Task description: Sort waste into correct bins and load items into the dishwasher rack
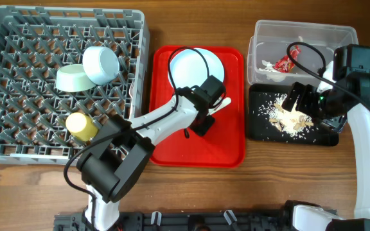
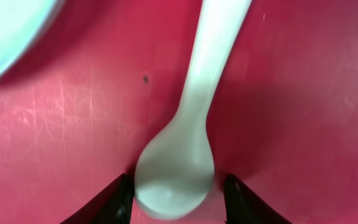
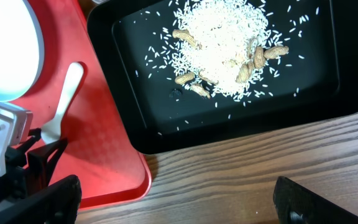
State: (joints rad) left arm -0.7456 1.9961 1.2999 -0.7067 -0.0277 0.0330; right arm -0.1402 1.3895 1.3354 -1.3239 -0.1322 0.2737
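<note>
A white spoon [image 2: 178, 168] lies on the red tray [image 2: 303, 112]. My left gripper [image 2: 176, 202] straddles the spoon's bowl: the left finger touches its edge and the right finger stands a little off it. Overhead, this gripper [image 1: 201, 122] sits just below the round plate [image 1: 194, 67]. The dishwasher rack [image 1: 18, 128] holds a pale blue bowl [image 1: 101, 64], a green bowl [image 1: 76, 78] and a yellow cup [image 1: 81, 125]. My right gripper [image 1: 304, 102] hangs wide open and empty above the black tray [image 1: 259, 128], which holds rice scraps [image 3: 222, 37].
The clear tub [image 1: 300, 32] at the back right holds a red wrapper [image 1: 281, 64] and something white beside it. Peanuts [image 3: 253, 65] lie among the rice. Bare wooden table [image 3: 241, 174] runs along the front of both trays.
</note>
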